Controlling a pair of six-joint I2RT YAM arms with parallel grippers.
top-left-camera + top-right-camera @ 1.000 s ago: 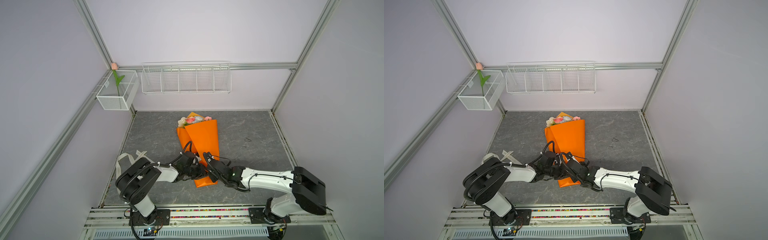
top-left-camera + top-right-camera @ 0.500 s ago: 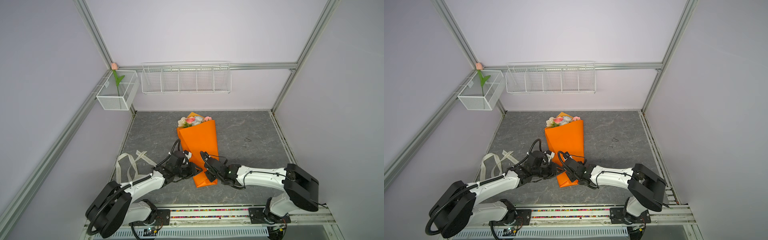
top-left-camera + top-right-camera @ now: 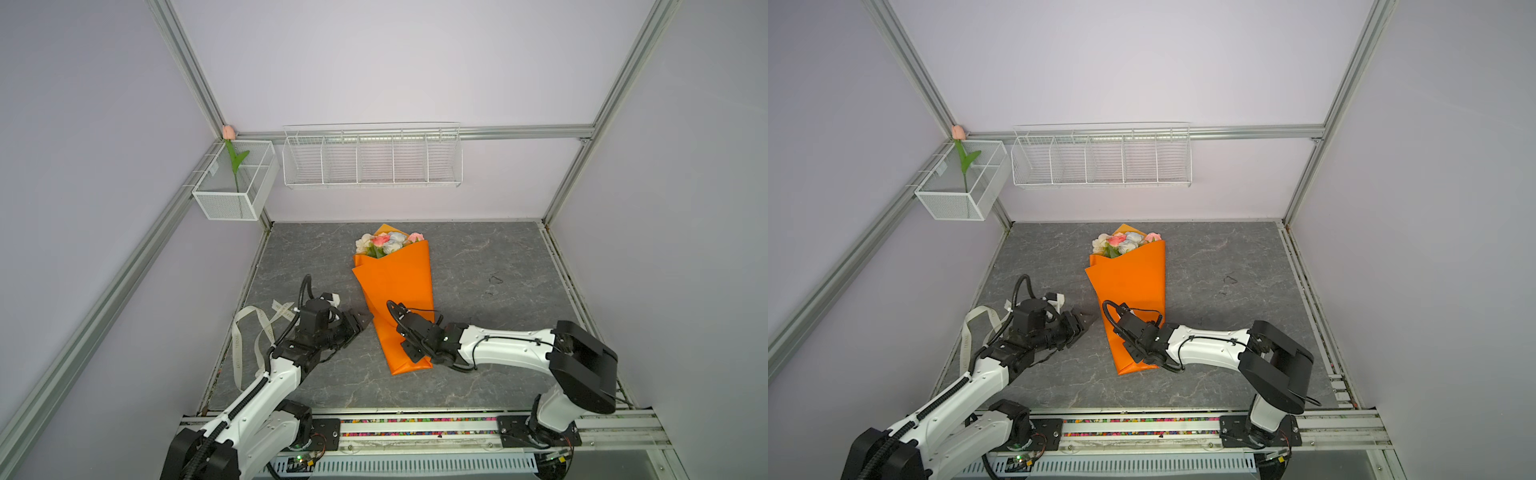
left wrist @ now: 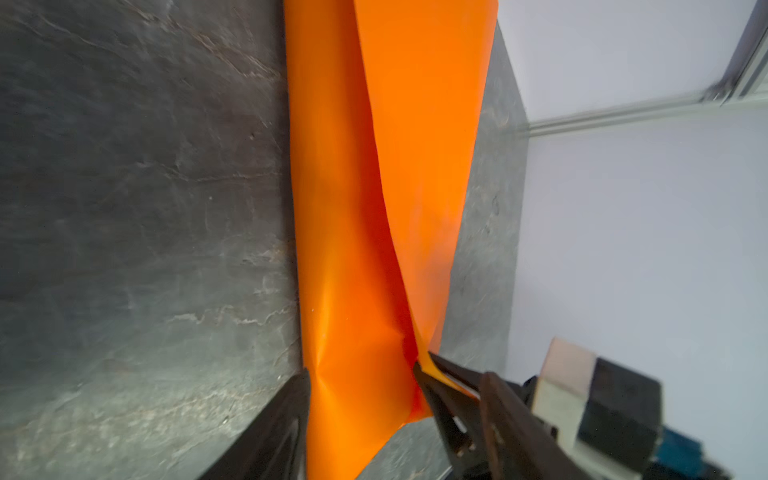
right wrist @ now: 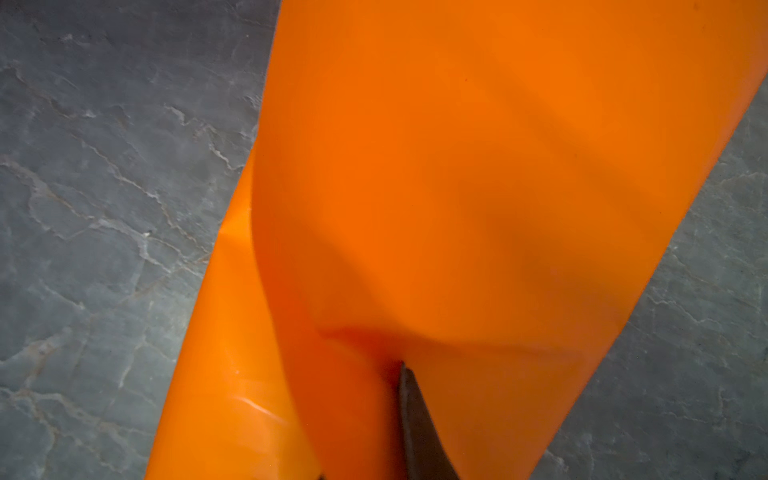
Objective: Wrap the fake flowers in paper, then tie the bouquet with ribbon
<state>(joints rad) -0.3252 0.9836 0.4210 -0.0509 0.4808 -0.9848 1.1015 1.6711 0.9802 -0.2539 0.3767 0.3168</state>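
My left gripper point(image 3: 362, 323) has drawn back to the paper's point(image 3: 395, 286) left edge, jaws wide; my right gripper point(image 3: 410, 351) pinches the paper. Only the top views show the ribbon point(image 3: 281, 308).

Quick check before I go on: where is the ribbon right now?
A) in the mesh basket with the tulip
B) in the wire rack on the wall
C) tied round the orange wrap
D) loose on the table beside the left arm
D: the ribbon lies in loose loops at the left edge of the table, beside the left arm and apart from the orange wrap.
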